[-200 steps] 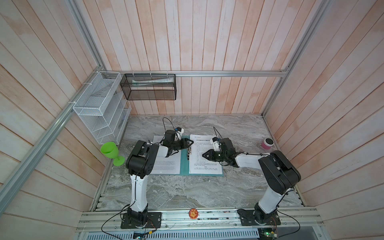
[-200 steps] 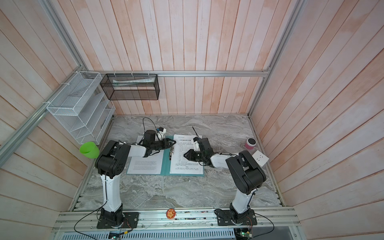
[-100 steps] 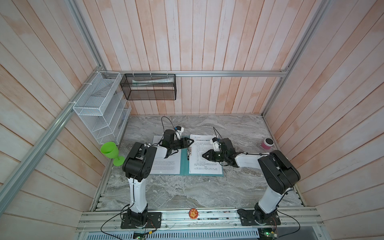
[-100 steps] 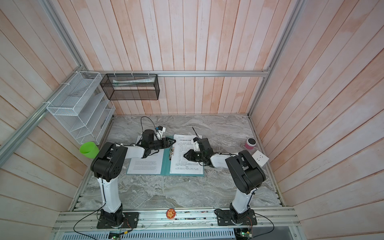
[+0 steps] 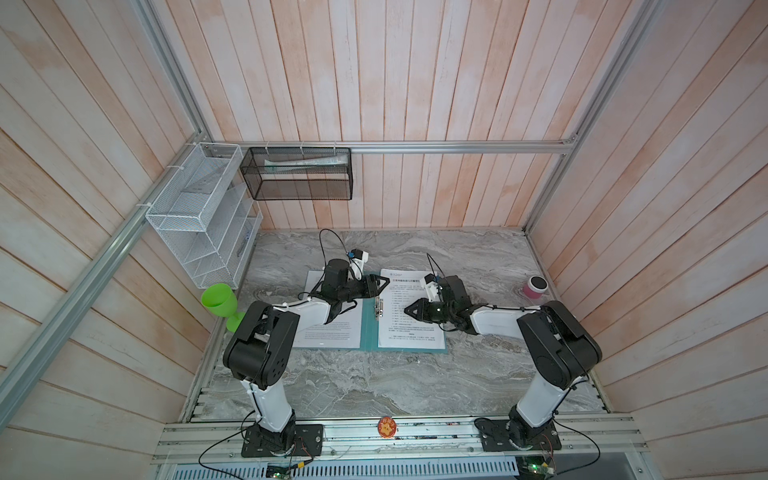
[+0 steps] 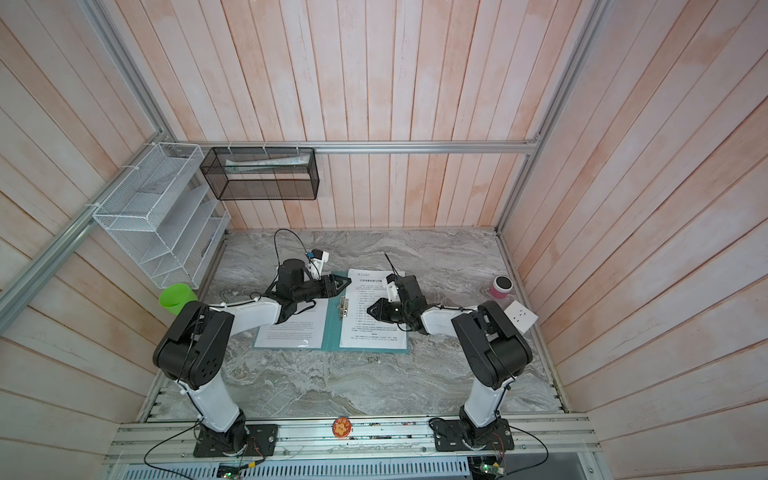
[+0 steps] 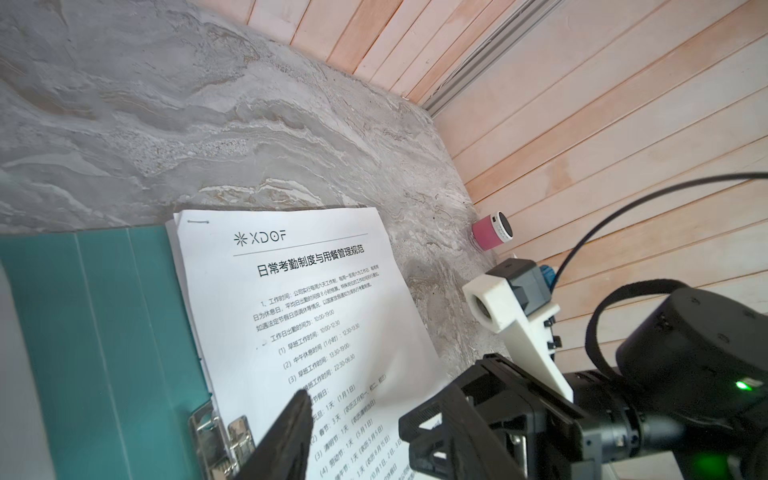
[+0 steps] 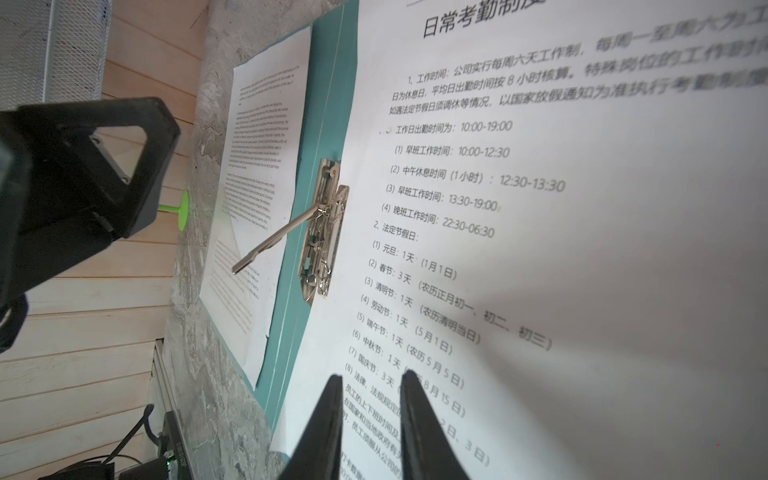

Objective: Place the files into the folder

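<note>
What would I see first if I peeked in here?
An open teal folder lies mid-table with white files on it. The left arm and right arm lean over it from either side. A green cup sits at the left edge, a pink speaker at the right.

Left claw (image 5: 383, 286) parted, right claw (image 8: 370, 376) (barely)

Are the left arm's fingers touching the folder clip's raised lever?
Apart. The right wrist view shows table and paper between the left fingers and the lever.
</note>
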Motion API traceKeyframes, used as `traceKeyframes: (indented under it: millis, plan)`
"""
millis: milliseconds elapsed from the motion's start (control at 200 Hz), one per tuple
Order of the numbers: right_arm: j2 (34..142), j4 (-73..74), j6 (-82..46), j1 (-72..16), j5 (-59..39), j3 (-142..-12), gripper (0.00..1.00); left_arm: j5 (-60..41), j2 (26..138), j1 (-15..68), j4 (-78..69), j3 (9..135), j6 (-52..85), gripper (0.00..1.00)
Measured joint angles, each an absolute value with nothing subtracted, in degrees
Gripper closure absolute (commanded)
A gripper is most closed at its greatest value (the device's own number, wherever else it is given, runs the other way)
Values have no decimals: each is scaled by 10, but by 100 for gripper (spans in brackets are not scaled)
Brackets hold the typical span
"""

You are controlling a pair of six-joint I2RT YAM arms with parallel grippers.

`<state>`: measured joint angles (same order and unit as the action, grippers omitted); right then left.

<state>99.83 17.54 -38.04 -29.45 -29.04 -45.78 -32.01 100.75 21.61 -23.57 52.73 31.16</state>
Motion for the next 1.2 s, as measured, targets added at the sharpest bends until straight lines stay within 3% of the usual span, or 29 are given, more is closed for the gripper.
traceKeyframes:
  millis: [215, 615, 830, 1200]
  plan:
    - [962, 176, -397, -298, -291, -455, 77, -226, 931, 226, -175, 494, 325, 47]
    - [939, 150, -398, -307, -279, -456, 77, -51, 841, 353, -91, 390, 370, 46]
    - [937, 149, -398, -307, -277, -456, 78, 11, 851, 368, -78, 390, 372, 50]
    - [931, 146, -398, -307, -268, -456, 78, 47, 965, 369, -84, 428, 376, 60]
